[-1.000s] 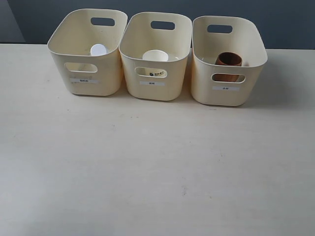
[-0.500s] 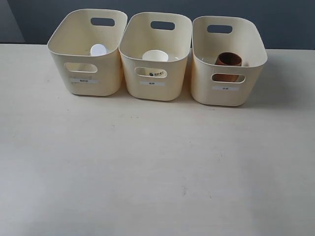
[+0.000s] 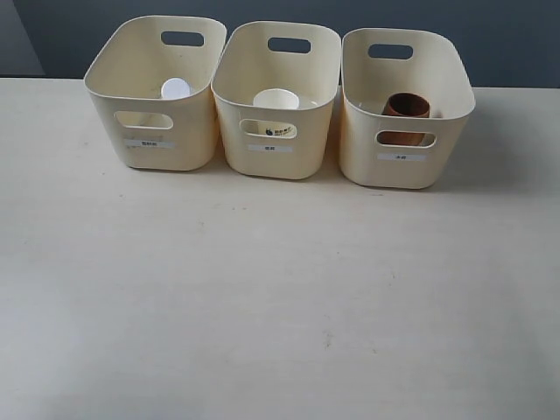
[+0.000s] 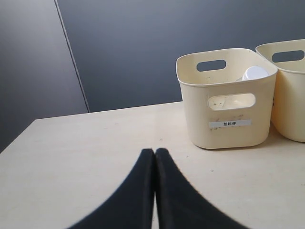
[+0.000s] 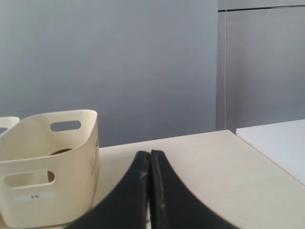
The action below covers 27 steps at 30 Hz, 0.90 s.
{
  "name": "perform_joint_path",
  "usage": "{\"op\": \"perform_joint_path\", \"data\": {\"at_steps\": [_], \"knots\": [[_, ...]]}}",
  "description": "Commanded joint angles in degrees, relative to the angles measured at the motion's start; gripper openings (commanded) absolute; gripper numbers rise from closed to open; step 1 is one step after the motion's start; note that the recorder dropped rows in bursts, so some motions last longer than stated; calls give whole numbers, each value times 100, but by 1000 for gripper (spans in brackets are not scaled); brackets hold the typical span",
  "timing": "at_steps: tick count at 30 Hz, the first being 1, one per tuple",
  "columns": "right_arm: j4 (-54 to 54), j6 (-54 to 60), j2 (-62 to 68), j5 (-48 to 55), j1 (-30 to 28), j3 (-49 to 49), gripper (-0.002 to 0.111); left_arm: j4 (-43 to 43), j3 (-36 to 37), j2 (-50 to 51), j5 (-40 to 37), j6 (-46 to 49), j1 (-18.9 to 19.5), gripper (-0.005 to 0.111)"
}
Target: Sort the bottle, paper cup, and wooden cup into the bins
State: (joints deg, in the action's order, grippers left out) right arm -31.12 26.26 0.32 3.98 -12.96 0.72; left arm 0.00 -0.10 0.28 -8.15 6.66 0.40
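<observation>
White plastic bottle (image 3: 175,88), white paper cup (image 3: 276,99), reddish-brown wooden cup (image 3: 407,107) binned at 12 o'clock; left gripper (image 4: 154,152) and right gripper (image 5: 149,155) pinched closed, empty.

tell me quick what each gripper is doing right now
Left gripper: closed, holding nothing.
Right gripper: closed, holding nothing.

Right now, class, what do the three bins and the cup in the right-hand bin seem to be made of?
The bins look like cream plastic with a smooth, faintly glossy finish: rounded moulded corners and cut-out handle slots suggest it. The wooden cup looks like reddish-brown wood, judging by its warm matt colour; its grain is too small to confirm here.
</observation>
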Motion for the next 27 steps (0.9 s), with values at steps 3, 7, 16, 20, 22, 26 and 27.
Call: {"op": "perform_joint_path", "data": {"at_steps": [3, 7, 16, 20, 22, 26, 27], "knots": [[713, 151, -32, 24, 202, -72, -1, 0, 10, -28, 40, -8, 3, 0], [727, 185, -32, 124, 416, -72, -1, 0, 10, -28, 40, -8, 3, 0], [760, 227, -32, 499, 744, -72, -1, 0, 10, -28, 40, -8, 3, 0], [702, 227, -32, 508, 744, -72, -1, 0, 10, -28, 40, -8, 3, 0], [627, 227, -32, 508, 744, -72, -1, 0, 10, -28, 40, -8, 3, 0], [1293, -225, -32, 508, 744, -72, -1, 0, 10, -28, 40, -8, 3, 0], [1841, -801, -32, 508, 744, -72, -1, 0, 10, -28, 40, -8, 3, 0]]}}
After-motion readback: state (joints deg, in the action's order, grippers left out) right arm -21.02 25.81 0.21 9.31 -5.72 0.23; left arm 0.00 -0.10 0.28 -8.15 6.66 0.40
